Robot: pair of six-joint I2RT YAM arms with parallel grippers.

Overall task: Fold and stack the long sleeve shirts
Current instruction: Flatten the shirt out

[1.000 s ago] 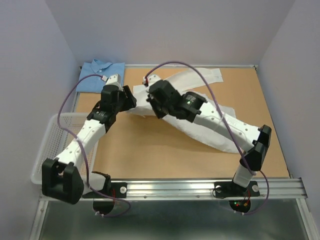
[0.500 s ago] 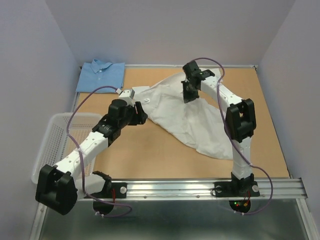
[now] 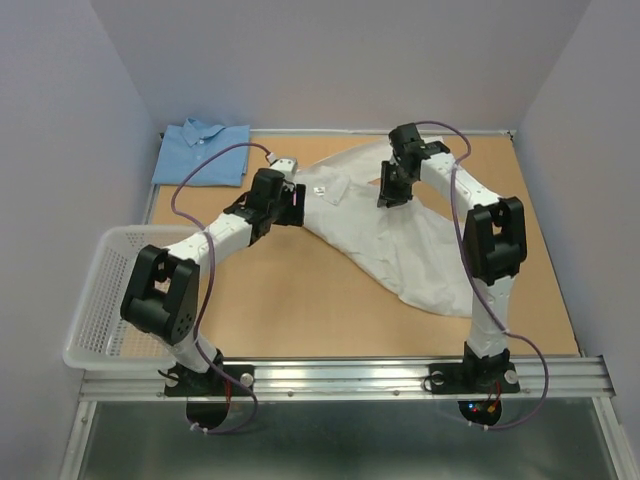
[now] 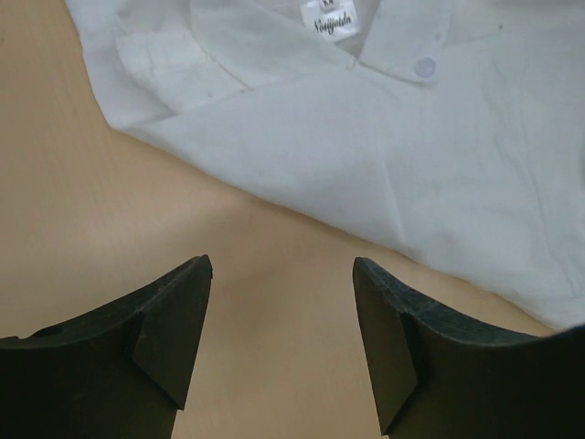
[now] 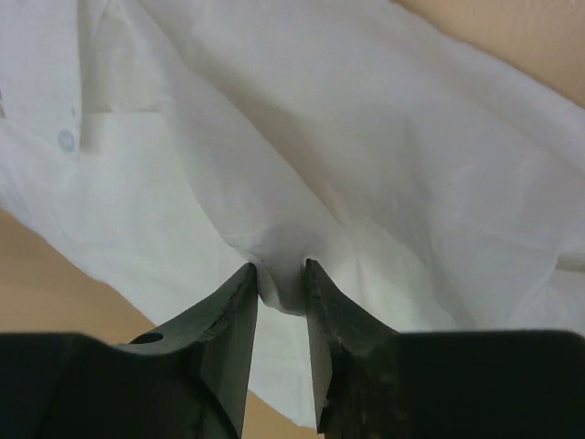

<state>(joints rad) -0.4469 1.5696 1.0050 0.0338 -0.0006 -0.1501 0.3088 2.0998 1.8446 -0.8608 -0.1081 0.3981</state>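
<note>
The white shirt (image 3: 400, 250) lies spread on the table from the far middle toward the near right, collar and label (image 4: 331, 18) on its left end. The light blue shirt (image 3: 203, 152) lies folded in the far left corner. My left gripper (image 3: 293, 205) hovers open over bare table just short of the white shirt's edge (image 4: 274, 197), with nothing between its fingers (image 4: 174, 320). My right gripper (image 3: 390, 197) is at the shirt's far side. Its jaws (image 5: 279, 270) stand narrowly apart with a raised fold of white cloth (image 5: 283, 283) pinched between the tips.
A white mesh basket (image 3: 100, 290) stands at the table's left edge, beside the left arm. Purple cables loop over both arms. Walls close in the table on the left, right and far sides.
The right arm swung from the middle to the far right, pulling the white shirt out flatter. The left gripper moved toward the collar and widened. The right jaws eased slightly apart.
</note>
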